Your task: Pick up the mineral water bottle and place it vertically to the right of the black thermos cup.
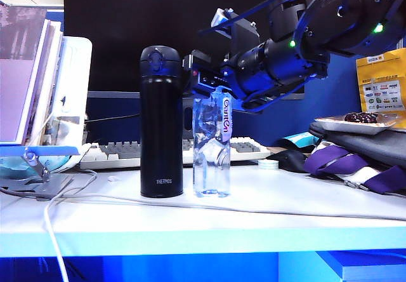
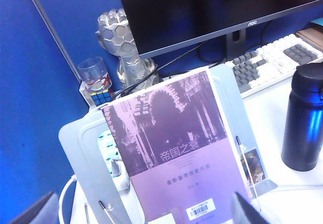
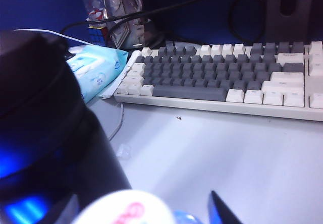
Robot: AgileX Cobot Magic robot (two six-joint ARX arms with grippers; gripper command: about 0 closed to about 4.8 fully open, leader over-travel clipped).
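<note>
Your mineral water bottle (image 1: 212, 147) stands upright just right of the black thermos cup (image 1: 161, 122). The right gripper (image 1: 209, 82) sits at its cap, grip unclear; lift straight up. The left gripper (image 2: 151, 216) waits far left, wide.

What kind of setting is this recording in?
Most likely an office desk in a blue-partitioned cubicle: a monitor and a grey-and-white keyboard sit behind the work area, and a book stands propped on a stand.
</note>
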